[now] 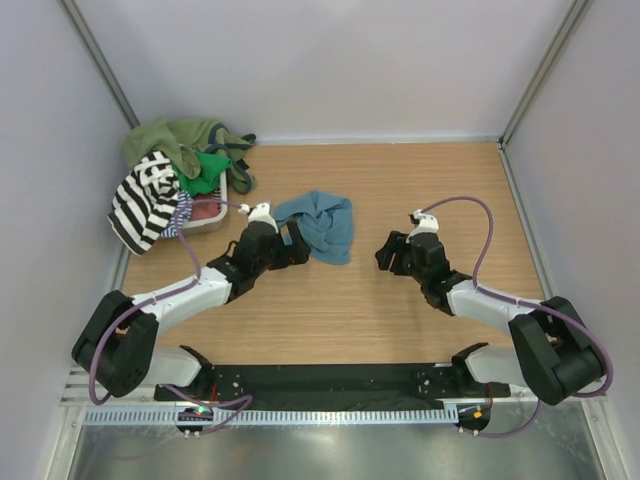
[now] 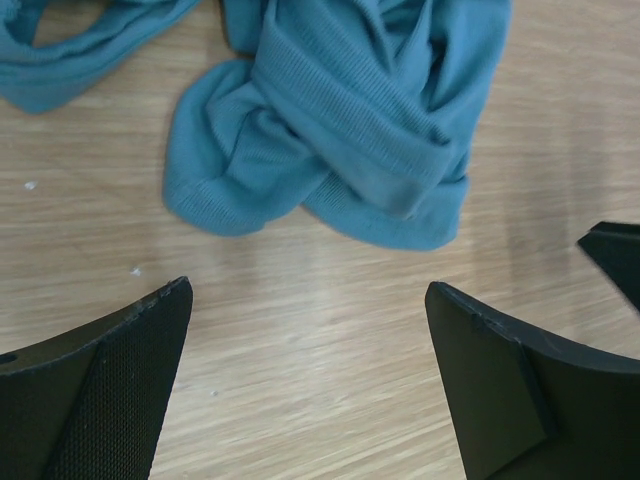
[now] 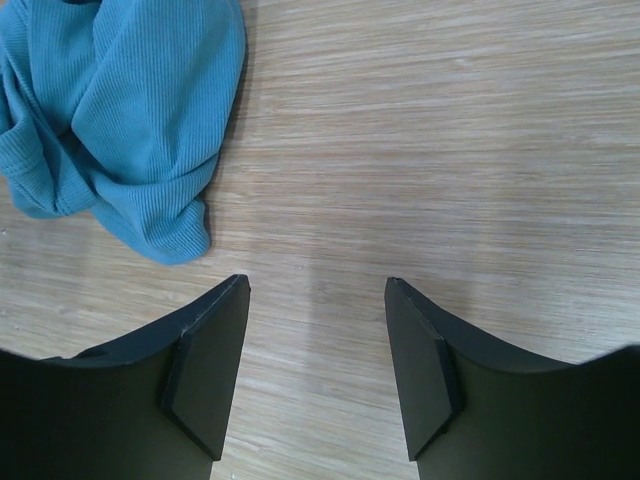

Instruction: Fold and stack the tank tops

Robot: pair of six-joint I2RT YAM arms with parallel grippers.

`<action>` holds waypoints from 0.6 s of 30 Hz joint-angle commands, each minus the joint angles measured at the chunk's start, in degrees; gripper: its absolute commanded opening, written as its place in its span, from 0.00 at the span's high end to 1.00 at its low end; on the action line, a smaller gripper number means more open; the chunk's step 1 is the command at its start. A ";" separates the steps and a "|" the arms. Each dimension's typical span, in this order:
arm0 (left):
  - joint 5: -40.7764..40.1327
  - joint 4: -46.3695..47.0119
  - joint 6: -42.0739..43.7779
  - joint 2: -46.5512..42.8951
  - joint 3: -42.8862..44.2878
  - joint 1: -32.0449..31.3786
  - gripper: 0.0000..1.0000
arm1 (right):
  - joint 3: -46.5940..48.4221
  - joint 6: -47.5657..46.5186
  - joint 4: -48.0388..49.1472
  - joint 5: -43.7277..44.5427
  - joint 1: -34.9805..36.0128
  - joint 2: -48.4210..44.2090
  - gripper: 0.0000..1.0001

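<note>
Jaws of both grippers stand spread, with nothing between them. From above, the left gripper point(image 1: 297, 242) sits just beside the crumpled teal tank top point(image 1: 325, 225), which lies at its 2 o'clock near the middle of the table point(image 1: 430, 180). The right gripper point(image 1: 386, 254) is apart from that cloth, which lies at its 10 o'clock. The striped tank top point(image 1: 145, 200) drapes off the heap point(image 1: 185, 145) of olive and green tops in the table's 10 o'clock corner. At the left wrist, the fingers point(image 2: 120, 380) frame bare wood, and the teal tank top point(image 2: 340, 120) is bunched at 12 o'clock, untouched. At the right wrist, the fingers point(image 3: 200, 370) also frame bare wood, with the teal tank top point(image 3: 130, 130) at 10 o'clock.
</note>
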 commanded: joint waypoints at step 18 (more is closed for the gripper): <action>-4.80 10.82 10.25 -8.42 -6.17 -0.28 0.00 | 7.67 -2.06 1.21 -6.50 1.66 9.75 0.43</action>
